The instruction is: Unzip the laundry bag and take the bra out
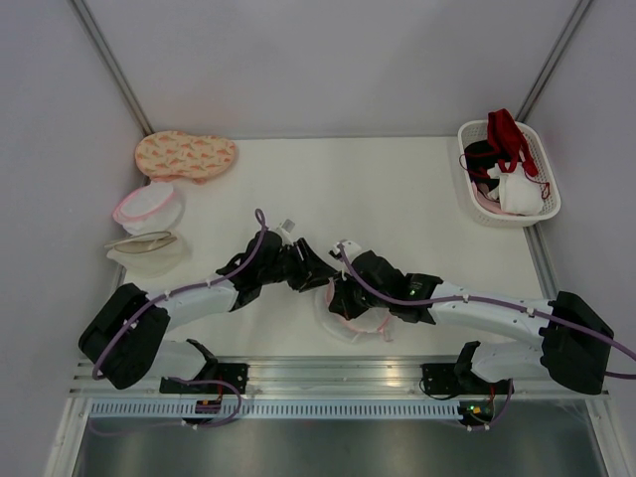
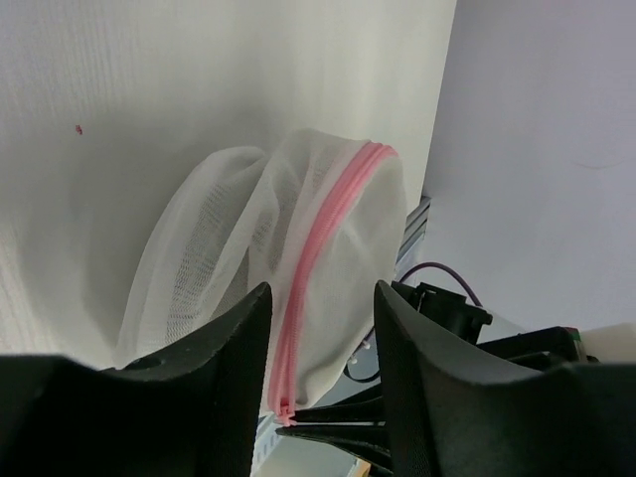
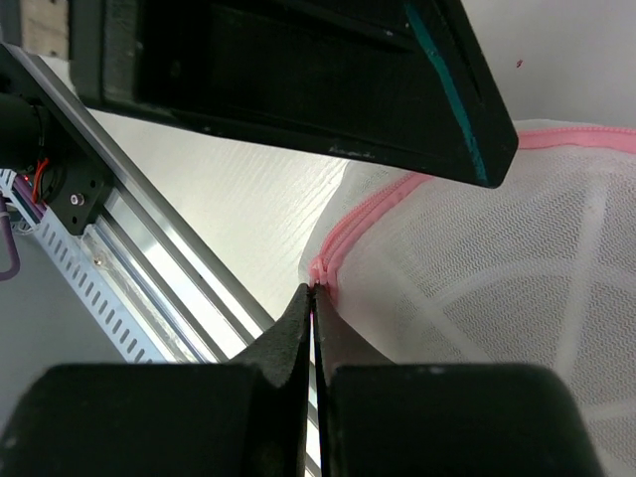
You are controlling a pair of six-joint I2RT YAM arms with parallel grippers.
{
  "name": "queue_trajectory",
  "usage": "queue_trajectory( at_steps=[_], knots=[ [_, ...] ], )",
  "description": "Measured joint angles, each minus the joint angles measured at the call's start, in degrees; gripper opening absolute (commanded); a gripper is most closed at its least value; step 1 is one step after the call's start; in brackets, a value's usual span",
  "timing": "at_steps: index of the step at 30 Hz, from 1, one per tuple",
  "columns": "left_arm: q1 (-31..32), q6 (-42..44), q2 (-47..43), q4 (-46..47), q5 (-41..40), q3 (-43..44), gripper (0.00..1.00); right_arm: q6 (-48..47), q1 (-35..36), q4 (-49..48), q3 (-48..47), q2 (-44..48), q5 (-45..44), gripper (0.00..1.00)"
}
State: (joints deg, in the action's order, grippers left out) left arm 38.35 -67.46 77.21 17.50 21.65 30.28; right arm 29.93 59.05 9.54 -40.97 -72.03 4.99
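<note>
Spanning the top view, the white tabletop (image 1: 397, 199) carries everything, with the left arm (image 1: 199, 293) and right arm (image 1: 487, 303) both reaching in to meet near its front middle. At the far right corner stands a white basket (image 1: 542, 159) heaped with red, black and white garments (image 1: 507, 169). Along the left edge lie an orange patterned pad (image 1: 186, 156), a fuller pink-rimmed mesh bag (image 1: 149, 207) and a beige-rimmed mesh bag (image 1: 144, 248), well apart from the arms. The laundry bag (image 1: 348, 328) sits on the tabletop near the front edge, partly hidden beneath the right wrist, its white mesh rising in a dome. The left end effector (image 2: 320, 298) has its fingers parted about halfway, standing either side of the pink zipper (image 2: 328, 229); whether they touch the mesh cannot be told. The right end effector (image 3: 314, 293) has its fingers pressed tight together, pinching the laundry bag at the zipper's end. The zipper looks closed along the stretch that shows.
</note>
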Motion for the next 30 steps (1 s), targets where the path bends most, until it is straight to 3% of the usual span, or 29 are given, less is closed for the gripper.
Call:
queue_trajectory(
  at_steps=[20, 23, 26, 27, 29, 30],
  knots=[
    [0.76, 10.47, 0.85, -16.15, 2.64, 7.93, 0.54, -1.29, 0.0, 2.58, -1.01, 1.27, -2.49, 0.0],
    [1.31, 10.62, 2.27, -16.85, 2.73, 8.07, 0.46, -1.33, 0.0, 2.58, -1.55, 1.27, -2.56, 0.0],
    [1.55, 10.36, 3.06, -16.11, 2.93, 8.07, 0.24, -1.51, 0.0, 2.64, -1.95, 1.27, -2.51, 0.0],
    [1.55, 10.27, 3.17, -15.63, 2.95, 8.07, 0.12, -1.57, 0.0, 2.67, -2.03, 1.27, -2.51, 0.01],
    [1.55, 9.9, 3.34, -14.75, 3.02, 8.09, 0.02, -1.73, 0.0, 2.71, -2.08, 1.27, -2.67, 0.01],
    [1.6, 9.84, 3.45, -14.36, 3.02, 8.09, 0.02, -1.75, 0.0, 2.8, -2.08, 1.27, -2.8, 0.0]
  ],
)
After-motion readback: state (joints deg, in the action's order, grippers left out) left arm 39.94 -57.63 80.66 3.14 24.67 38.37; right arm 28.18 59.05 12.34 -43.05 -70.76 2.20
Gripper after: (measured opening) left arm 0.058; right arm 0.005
